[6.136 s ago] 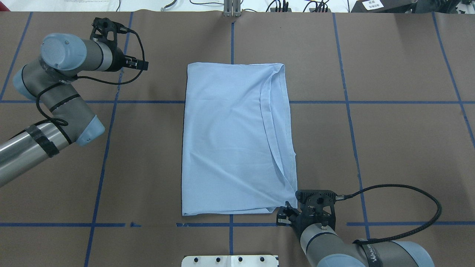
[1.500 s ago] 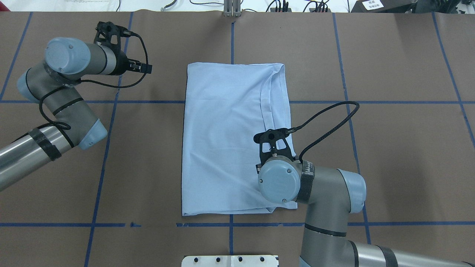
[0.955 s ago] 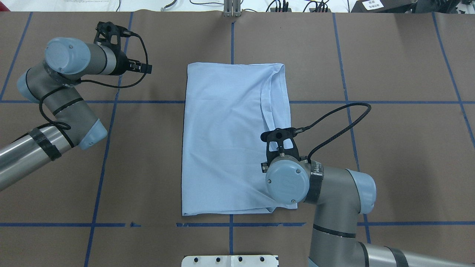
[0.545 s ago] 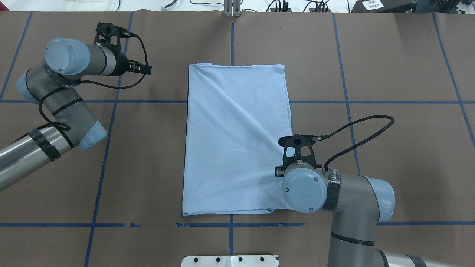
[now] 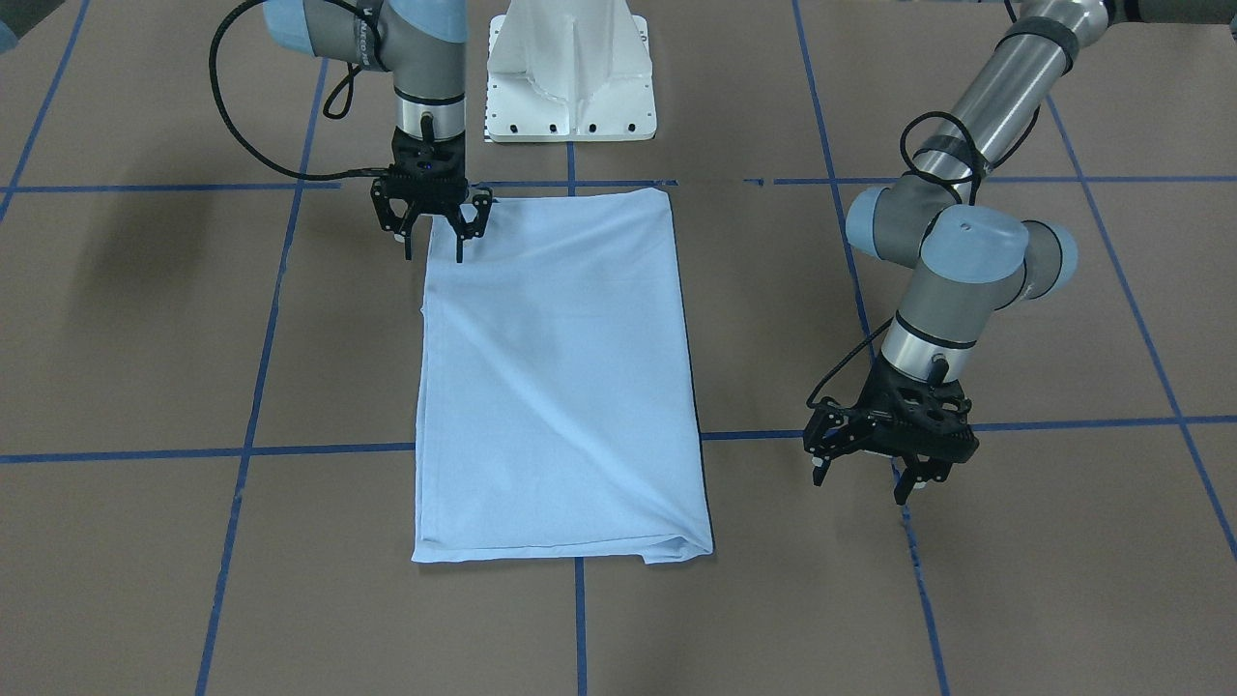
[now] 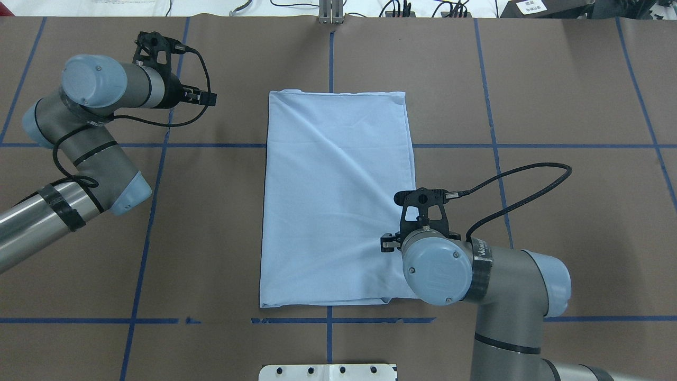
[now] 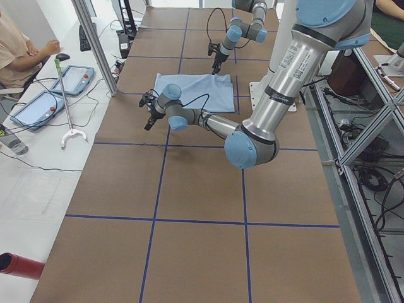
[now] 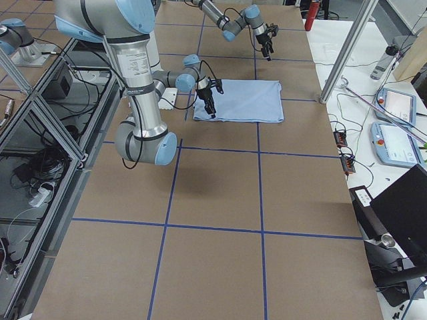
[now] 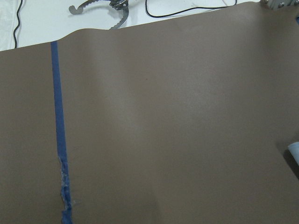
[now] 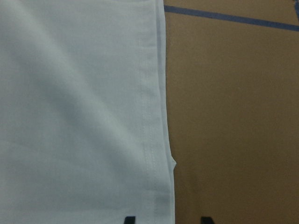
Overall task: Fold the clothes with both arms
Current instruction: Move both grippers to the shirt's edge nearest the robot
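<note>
Right hand [image 5: 433, 253]: fingers apart, empty, astride the hemmed side edge of the T-shirt [image 5: 560, 387] at its robot-side corner. Left hand [image 5: 862, 486]: fingers apart, empty, over bare bench [image 5: 145, 338] beside the shirt's far end. T-shirt: light blue, folded to a rectangle, flat mid-bench, long axis running away from the robot
</note>
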Motion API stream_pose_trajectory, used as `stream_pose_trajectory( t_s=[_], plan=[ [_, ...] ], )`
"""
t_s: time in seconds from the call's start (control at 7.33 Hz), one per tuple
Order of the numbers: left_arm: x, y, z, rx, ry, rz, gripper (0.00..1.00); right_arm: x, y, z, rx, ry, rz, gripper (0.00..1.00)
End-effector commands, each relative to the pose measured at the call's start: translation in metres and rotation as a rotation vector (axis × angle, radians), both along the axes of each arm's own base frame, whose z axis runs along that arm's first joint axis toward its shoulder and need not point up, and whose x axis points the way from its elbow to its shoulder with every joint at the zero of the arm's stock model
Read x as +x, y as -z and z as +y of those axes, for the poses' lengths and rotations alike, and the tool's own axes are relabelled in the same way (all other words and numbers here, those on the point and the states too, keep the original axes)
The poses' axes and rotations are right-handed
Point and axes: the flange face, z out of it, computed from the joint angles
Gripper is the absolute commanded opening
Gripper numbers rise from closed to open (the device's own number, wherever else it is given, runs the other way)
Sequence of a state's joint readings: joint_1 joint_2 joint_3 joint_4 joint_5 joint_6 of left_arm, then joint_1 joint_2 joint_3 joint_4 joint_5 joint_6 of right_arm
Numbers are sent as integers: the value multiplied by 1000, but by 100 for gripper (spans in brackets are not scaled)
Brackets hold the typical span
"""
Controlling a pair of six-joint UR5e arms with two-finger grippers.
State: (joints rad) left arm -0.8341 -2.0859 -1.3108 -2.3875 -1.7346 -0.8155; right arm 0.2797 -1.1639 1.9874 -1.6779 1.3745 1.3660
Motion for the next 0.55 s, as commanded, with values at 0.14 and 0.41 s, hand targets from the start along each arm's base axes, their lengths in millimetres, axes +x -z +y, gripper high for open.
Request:
stream_pose_trajectory(
  t_s=[0.14,0.41],
  plan=[
    [-25,19,73,-100,-81,175,100,50,53,16,-126,-129,-229,100],
    [-25,37,180,-195,-136,300,100,60,45,36,-164,-153,-425,100]
  ],
)
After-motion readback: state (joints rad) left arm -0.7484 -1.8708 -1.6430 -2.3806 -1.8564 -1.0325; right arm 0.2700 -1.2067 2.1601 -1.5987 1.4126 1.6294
